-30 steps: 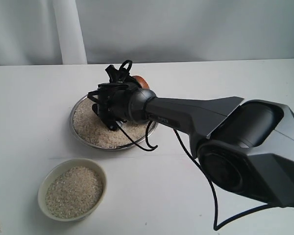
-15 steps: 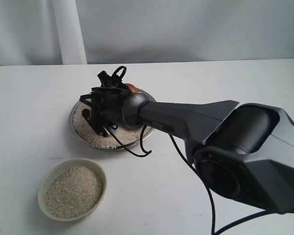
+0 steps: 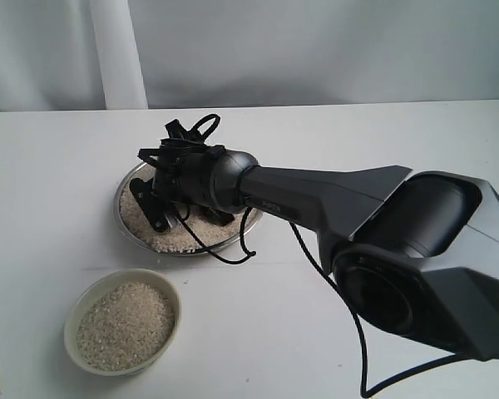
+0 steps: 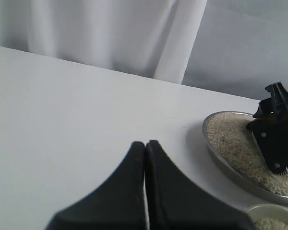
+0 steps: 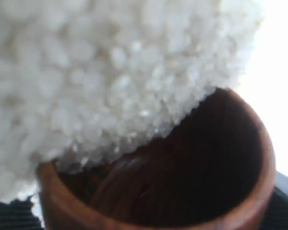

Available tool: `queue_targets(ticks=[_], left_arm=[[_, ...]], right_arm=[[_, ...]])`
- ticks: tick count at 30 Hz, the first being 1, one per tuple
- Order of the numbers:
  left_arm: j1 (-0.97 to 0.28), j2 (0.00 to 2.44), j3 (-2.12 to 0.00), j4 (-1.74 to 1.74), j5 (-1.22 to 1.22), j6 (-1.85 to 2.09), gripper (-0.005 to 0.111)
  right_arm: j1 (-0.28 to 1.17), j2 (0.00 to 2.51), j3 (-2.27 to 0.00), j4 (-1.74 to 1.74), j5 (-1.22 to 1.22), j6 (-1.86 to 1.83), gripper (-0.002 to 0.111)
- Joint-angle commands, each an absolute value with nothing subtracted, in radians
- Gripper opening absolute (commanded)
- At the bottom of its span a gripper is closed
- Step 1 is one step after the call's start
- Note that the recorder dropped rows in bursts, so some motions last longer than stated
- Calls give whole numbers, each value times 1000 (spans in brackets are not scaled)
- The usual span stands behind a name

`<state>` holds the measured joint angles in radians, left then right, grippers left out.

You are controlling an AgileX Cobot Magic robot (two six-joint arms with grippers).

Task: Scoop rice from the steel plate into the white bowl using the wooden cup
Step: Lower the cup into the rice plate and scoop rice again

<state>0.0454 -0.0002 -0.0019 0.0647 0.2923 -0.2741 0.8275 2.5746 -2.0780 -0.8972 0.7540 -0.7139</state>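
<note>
The right gripper (image 3: pixel 188 217) clamps the cup (image 5: pixel 192 163), whose mouth is tipped into the rice (image 5: pixel 101 72) on the plate (image 3: pixel 125 230). The bowl (image 3: pixel 70 322), holding rice, sits near the plate on the desk (image 3: pixel 50 166). The left gripper (image 4: pixel 145 155) is closed and empty, beside the plate.

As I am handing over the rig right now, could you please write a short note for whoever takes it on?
Left gripper shut, empty, over the table.
Right gripper holds the reddish-brown wooden cup, mouth pushed into the off-white rice on the wide shiny steel plate.
The small cream-white ceramic bowl stands apart from the plate, already holding rice.
To do: lift this scoop and tip it into the bowl.
</note>
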Motion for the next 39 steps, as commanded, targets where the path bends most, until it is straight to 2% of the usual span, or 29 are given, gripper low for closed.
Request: queue_targets(ticks=[1,18,23,39], left_arm=[[42,0,0,61,286,-275,0],[42,0,0,61,286,-275,0],[33,0,0,61,286,-275,0],[28,0,0,61,286,-275,0]], right_arm=[[837,2589,-2073,-754,689,-697,0],[834,2587,-2073,-626,653,-524,0],[787,2587,-2073,-430,629,-512,0],[730,2587,-2073,-181,515,-507,0]])
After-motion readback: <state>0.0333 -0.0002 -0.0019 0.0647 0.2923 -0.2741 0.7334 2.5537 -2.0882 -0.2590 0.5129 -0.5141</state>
